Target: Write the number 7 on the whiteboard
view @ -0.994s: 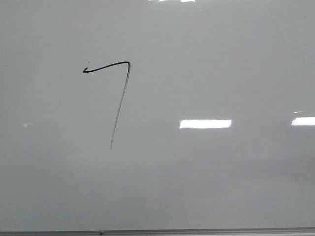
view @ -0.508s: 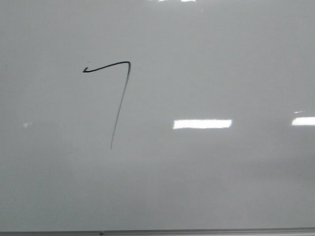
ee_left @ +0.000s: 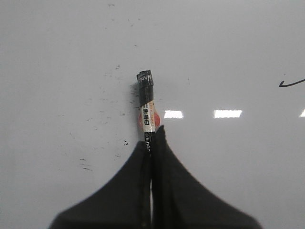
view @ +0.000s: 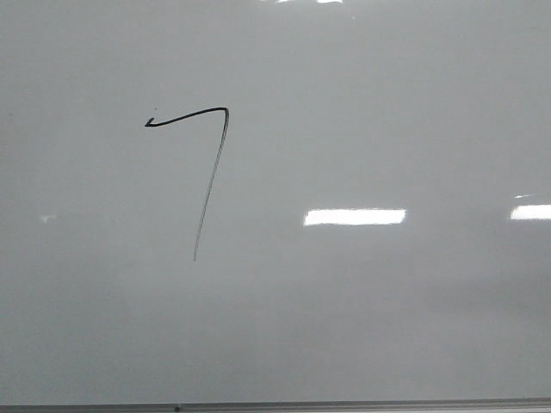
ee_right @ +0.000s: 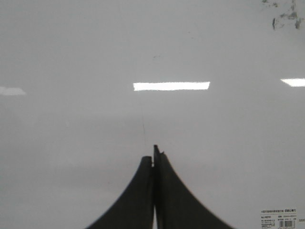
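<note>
The number 7 (view: 211, 172) is a thin black stroke on the whiteboard (view: 387, 103), left of centre in the front view. It has a hooked wavy top bar and a slanted stem fading to grey. My left gripper (ee_left: 153, 138) is shut on a black-tipped marker (ee_left: 146, 102) with a white and orange label. The marker points at the whiteboard (ee_left: 228, 47), well aside of the hook of the 7 (ee_left: 290, 83). My right gripper (ee_right: 153, 155) is shut and empty over the whiteboard (ee_right: 71, 47). Neither gripper shows in the front view.
A thin metal edge strip (view: 275, 406) runs along the board's near side. Bright light reflections (view: 355, 217) lie on the gloss. Small ink specks (ee_left: 102, 124) dot the board near the marker. Dark smudges (ee_right: 283, 16) and a small printed sticker (ee_right: 279, 218) show in the right wrist view.
The bright reflection in the front view grew slightly to the left. The 7 has not changed.
</note>
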Available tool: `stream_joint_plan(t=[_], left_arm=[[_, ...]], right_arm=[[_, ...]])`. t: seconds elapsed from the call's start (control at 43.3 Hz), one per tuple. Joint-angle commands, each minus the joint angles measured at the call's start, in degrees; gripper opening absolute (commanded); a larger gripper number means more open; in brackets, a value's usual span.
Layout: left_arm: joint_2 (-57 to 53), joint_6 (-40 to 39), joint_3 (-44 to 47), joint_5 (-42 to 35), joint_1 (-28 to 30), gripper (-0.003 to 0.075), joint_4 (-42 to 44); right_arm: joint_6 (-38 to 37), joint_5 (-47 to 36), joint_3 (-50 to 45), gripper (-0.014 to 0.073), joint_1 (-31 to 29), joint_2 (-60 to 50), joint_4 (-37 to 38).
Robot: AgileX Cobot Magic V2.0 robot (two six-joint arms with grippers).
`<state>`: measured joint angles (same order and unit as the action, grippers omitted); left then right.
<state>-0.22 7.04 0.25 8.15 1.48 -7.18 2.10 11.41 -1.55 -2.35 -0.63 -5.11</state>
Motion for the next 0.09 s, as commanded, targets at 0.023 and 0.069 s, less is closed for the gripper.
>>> stream_joint_plan(t=[0.023, 0.069], left_arm=[[-0.9, -0.2, 0.3, -4.4, 0.0, -0.002, -0.2], [-0.9, -0.2, 0.3, -4.4, 0.0, -0.002, -0.2]], right_arm=[[0.2, -4.1, 0.3, -0.006, -0.3, -1.1, 0.5], [0.2, -4.1, 0.3, -0.006, -0.3, -1.1, 0.5]])
